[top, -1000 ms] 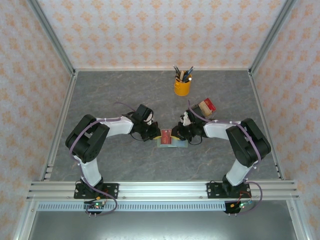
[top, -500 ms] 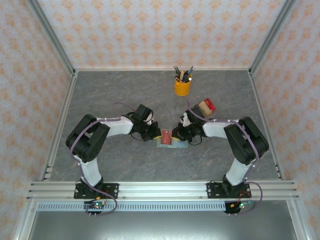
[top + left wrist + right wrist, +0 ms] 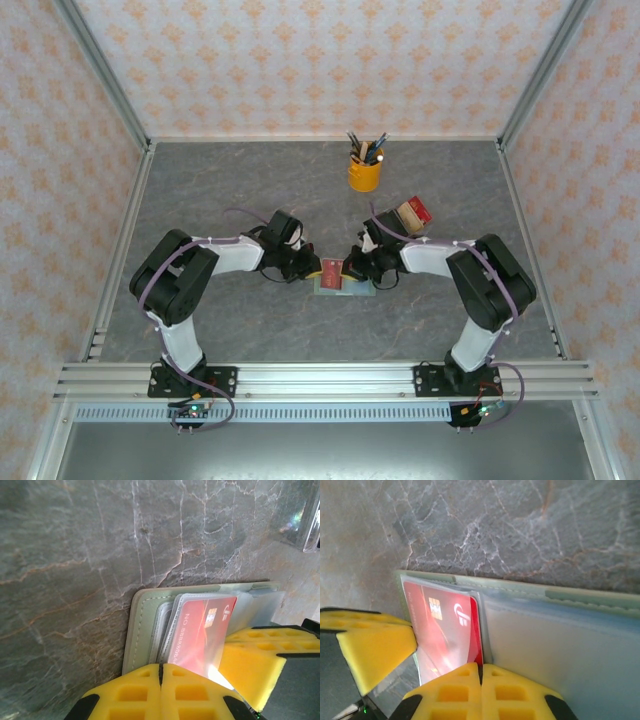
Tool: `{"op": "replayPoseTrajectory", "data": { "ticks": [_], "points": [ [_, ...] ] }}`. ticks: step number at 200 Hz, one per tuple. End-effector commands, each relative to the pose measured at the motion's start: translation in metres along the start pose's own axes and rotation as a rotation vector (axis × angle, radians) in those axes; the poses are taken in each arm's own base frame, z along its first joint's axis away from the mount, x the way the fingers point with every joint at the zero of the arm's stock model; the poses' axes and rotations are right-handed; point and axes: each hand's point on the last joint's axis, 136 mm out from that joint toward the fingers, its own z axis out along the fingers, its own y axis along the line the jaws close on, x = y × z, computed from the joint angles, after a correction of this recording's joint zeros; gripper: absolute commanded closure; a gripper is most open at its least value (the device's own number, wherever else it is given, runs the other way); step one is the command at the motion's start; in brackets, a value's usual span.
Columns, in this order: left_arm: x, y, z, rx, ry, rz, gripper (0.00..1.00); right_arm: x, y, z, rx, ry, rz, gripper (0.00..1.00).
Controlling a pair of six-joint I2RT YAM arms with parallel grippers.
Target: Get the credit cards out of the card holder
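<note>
The sage-green card holder [image 3: 358, 290] lies open on the grey table between both grippers. A red credit card [image 3: 332, 268] stands up from it, partly inside a clear sleeve. In the left wrist view the card holder [image 3: 145, 625] shows its clear sleeves and the red card [image 3: 200, 630]. My left gripper [image 3: 161, 667] is shut on the sleeves' near edge. In the right wrist view the red card [image 3: 445, 625] leans over the card holder [image 3: 545, 645], and my right gripper [image 3: 481, 667] is shut on the card's lower corner. The grippers [image 3: 308, 272] [image 3: 352, 272] face each other closely.
A yellow cup of pens [image 3: 365, 172] stands at the back. A cluster of dark, tan and red blocks [image 3: 412, 213] sits just behind the right arm. Patterned walls and metal rails enclose the table.
My right gripper has closed its small gap onto the red card. The left gripper has stayed shut in place.
</note>
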Motion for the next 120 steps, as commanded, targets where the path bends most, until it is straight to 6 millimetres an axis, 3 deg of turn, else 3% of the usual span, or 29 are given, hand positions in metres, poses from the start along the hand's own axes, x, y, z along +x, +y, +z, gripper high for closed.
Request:
{"op": "replayPoseTrajectory", "data": {
  "ticks": [1,75,107,120],
  "points": [
    [0.042,0.086,0.021,-0.282,0.098,-0.117,1.00,-0.003,0.010,0.010,0.061,-0.058,-0.076,1.00],
    [0.029,0.078,0.007,-0.271,0.049,-0.115,0.97,-0.016,-0.021,-0.037,0.309,-0.219,-0.073,1.00],
    [0.028,0.079,0.006,-0.274,0.047,-0.118,0.97,-0.018,-0.019,-0.043,0.305,-0.233,-0.076,1.00],
    [0.028,0.079,0.006,-0.276,0.047,-0.118,0.97,-0.016,-0.006,-0.038,0.212,-0.208,-0.086,1.00]
  ]
}}
